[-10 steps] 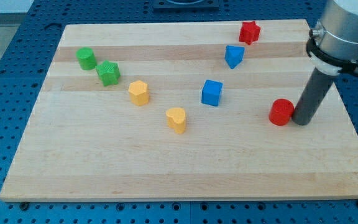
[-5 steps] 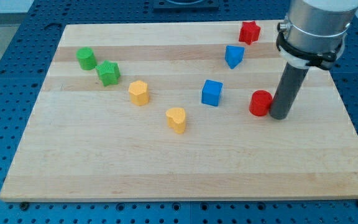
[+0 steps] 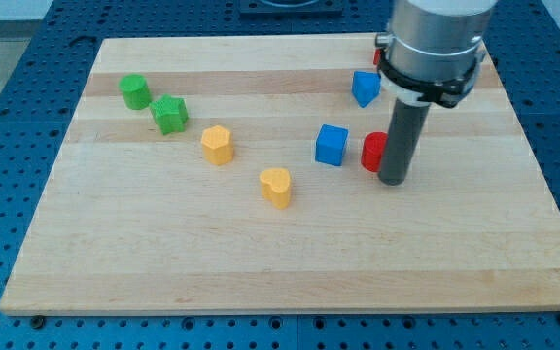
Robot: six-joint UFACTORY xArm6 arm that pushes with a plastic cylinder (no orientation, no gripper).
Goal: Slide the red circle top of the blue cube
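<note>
Red circle (image 3: 372, 152) touches our tip (image 3: 393, 181) on its right, just beside the blue cube (image 3: 332, 145); our tool grips nothing.

Two green blocks sit upper left: a cylinder (image 3: 134, 91) and a star (image 3: 170, 114). Two yellow ones lie centre-left: a hexagon (image 3: 217, 145) and a heart (image 3: 276, 187). Two blue blocks: a cube (image 3: 332, 145) at centre, another (image 3: 365, 87) above it. Two red: a circle (image 3: 372, 152) beside the rod, and a sliver (image 3: 377, 57) top right.
</note>
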